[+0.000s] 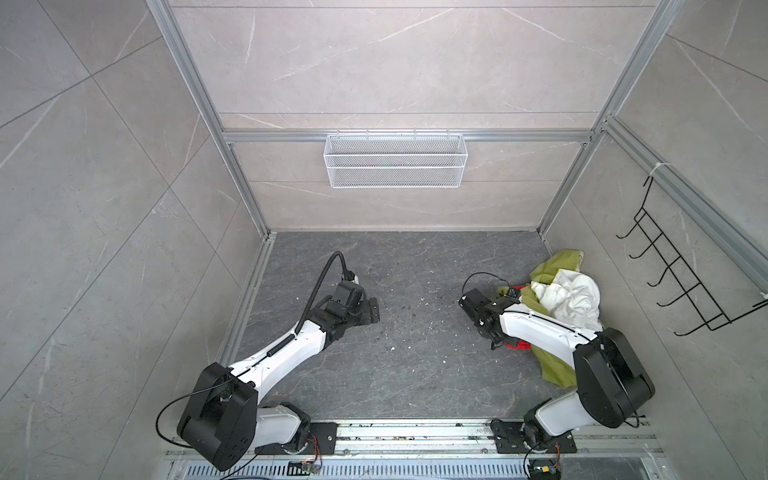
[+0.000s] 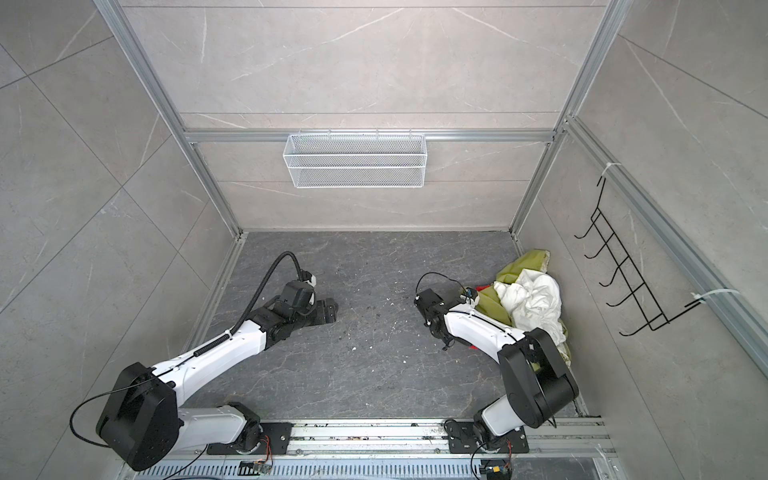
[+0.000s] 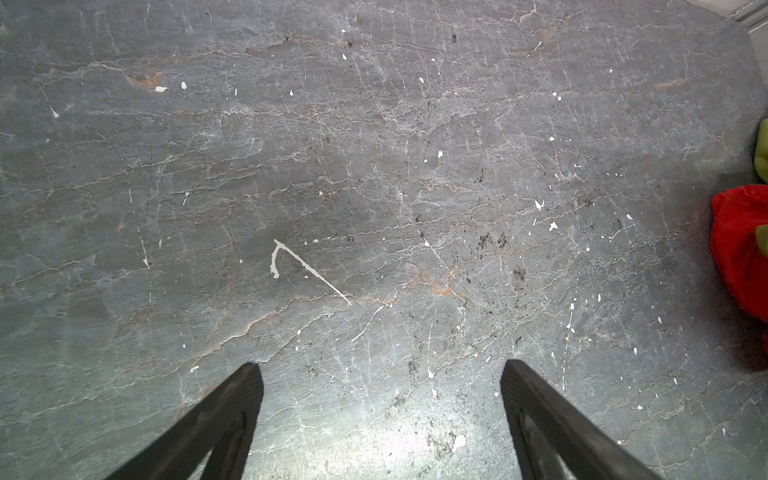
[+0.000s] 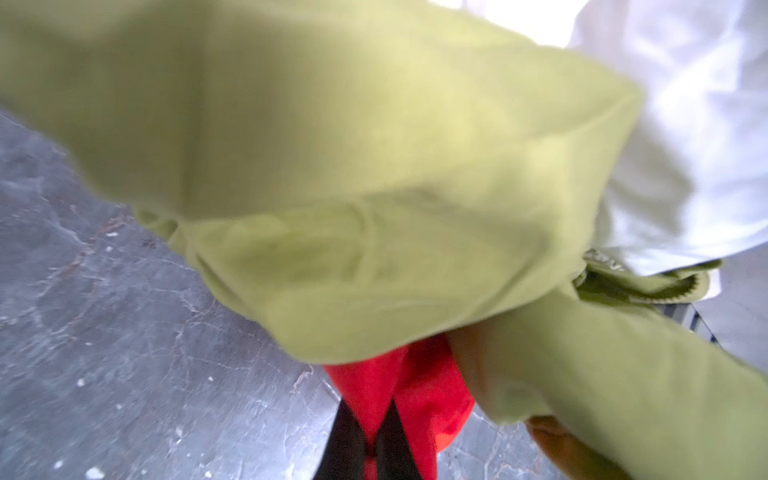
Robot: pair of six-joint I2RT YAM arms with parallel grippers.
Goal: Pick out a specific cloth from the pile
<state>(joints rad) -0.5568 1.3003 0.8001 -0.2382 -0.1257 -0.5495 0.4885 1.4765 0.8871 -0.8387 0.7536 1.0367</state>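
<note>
At the edge of the pile [image 1: 559, 299], right gripper [image 4: 368, 411]: fingers [image 4: 345, 436] pinched together on a fold of the red cloth [image 4: 419, 386], gripping the fabric from both sides. Most of the red cloth buried under the olive-green cloth [image 4: 374, 187], with the white cloth [image 4: 685, 145] heaped above; only small red patches visible beside the right arm in both top views. Pile against the right wall, on the dark stone floor [image 3: 374, 166]. Well apart from the pile, left gripper [image 3: 380, 370]: fingers [image 3: 232, 415] spread wide over bare floor, holding nothing.
</note>
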